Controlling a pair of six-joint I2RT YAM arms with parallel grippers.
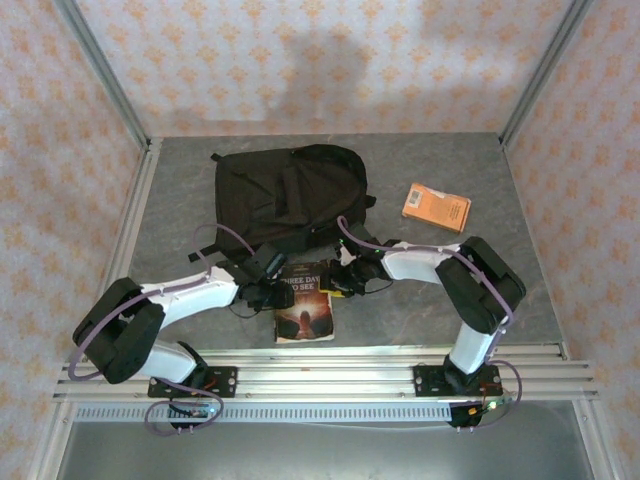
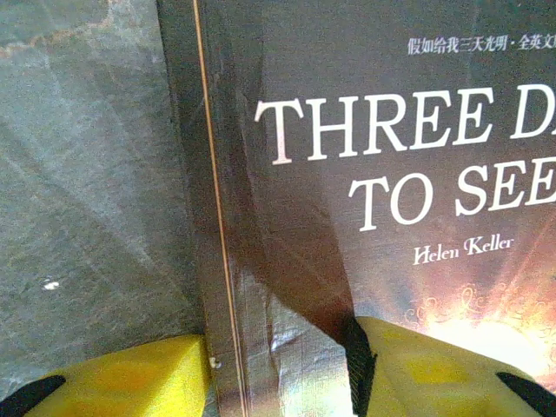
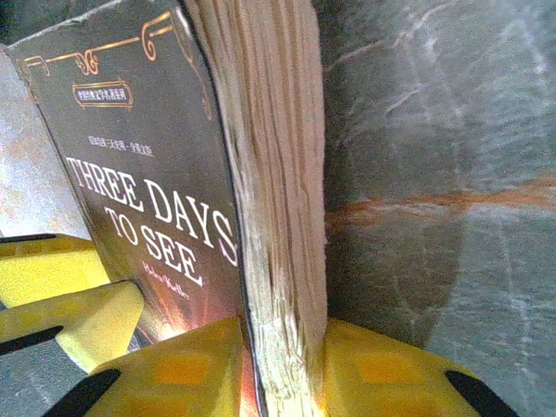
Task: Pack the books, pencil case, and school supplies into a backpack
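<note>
- The big black backpack (image 1: 290,195) lay flat on the table (image 1: 180,200).
- The dark book (image 1: 305,312) with the white words "THREE DAYS TO SEE" lay just in front of the backpack, on the side near the arms.
- The left gripper (image 2: 278,387) was in front of the backpack, at the book's spine. Its jaws were partly open, one yellow finger beside the spine and one over the cover. I could not tell if they squeezed it.
- The right gripper (image 3: 282,373) was in front of the backpack too. Its jaws were pressed onto the book's page edge, one finger on each side.
- The orange booklet (image 1: 436,207) lay to the right of the backpack, well apart from it.
</note>
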